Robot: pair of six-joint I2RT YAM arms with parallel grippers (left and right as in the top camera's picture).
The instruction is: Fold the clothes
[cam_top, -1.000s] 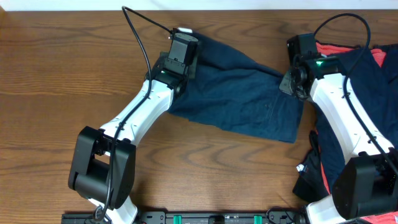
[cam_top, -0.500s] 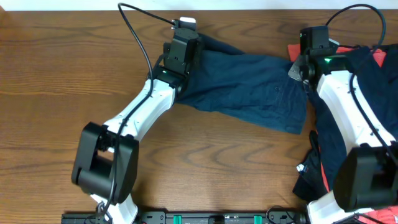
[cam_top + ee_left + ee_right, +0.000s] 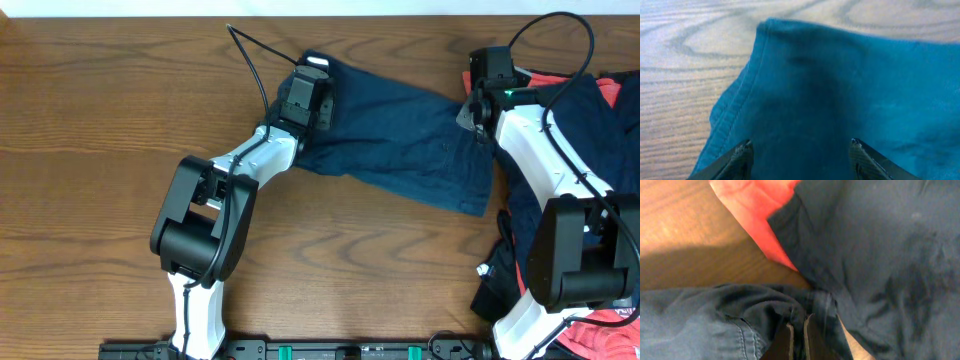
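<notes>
A wide navy garment [image 3: 400,140] lies spread across the far middle of the table. My left gripper [image 3: 316,70] hovers over its far left corner; in the left wrist view it [image 3: 800,147] stands open, with the blue cloth [image 3: 840,85] lying flat beneath the fingers and not pinched. At the garment's far right corner, my right gripper [image 3: 472,112] is shut on a bunched fold of navy cloth [image 3: 700,315], seen in the right wrist view between its [image 3: 797,332] nearly touching fingers. A coral-red garment [image 3: 545,80] [image 3: 755,210] lies just beyond, partly under another dark navy piece [image 3: 590,110] [image 3: 880,255].
The pile of navy and coral clothes runs down the right edge toward the front [image 3: 500,280], under and around the right arm. Bare wooden table [image 3: 100,150] stretches to the left and front. A black rail [image 3: 350,350] lines the front edge.
The left gripper has opened and let go of the garment's corner, shifting slightly right. The navy garment has been drawn toward the far edge, and the right gripper moved with it.
</notes>
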